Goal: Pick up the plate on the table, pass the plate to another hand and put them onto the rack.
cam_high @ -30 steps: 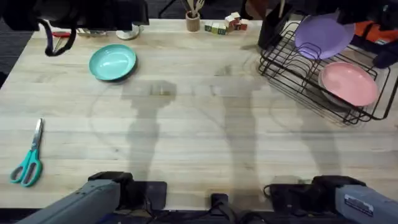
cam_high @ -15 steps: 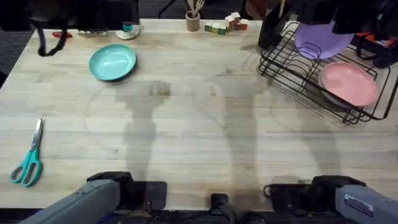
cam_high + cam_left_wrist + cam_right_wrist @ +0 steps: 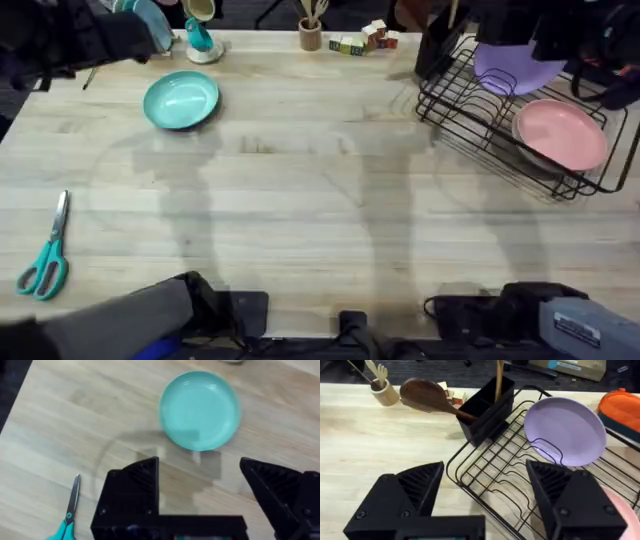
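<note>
The teal plate is lying flat on the tabletop, well apart from the black wire rack. Both the left pincer and right pincer are gaping open, gripping nothing.

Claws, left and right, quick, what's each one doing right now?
Left claw: open, empty, just short of the teal plate.
Right claw: open, empty, over the rack.

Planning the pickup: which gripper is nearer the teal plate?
Left. The left gripper hovers open just short of the teal plate; the right gripper is across the table, over the rack.
</note>
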Motion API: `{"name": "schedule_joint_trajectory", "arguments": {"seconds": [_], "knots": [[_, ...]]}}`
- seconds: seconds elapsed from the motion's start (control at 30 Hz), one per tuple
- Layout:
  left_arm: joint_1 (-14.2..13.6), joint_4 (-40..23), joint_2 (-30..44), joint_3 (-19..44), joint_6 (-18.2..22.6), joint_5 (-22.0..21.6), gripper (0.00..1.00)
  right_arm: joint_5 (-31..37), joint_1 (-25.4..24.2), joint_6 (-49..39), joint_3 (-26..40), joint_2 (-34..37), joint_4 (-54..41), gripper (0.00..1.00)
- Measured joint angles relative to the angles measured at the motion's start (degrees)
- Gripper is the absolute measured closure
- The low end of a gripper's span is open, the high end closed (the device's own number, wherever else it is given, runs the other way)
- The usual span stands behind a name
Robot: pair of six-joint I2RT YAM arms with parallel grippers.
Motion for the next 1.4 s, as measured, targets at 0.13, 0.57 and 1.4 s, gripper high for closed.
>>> {"name": "schedule_joint_trajectory", "arguments": {"seconds": [0.13,0.57,1.4], "knots": [[3.2,1.5,4.6,0.0,0.0,0.0,0.009,0.0,0.0,0.0,0.0,0.0,0.0,0.006],[9.4,12.6,18.3,0.0,-2.4,4.7,0.008,0.0,0.0,0.0,0.0,0.0,0.0,0.005],[9.6,20.8,36.2,0.7,-7.4,7.6,0.007,0.0,0.0,3.7,0.0,0.0,-0.1,0.006]]}}
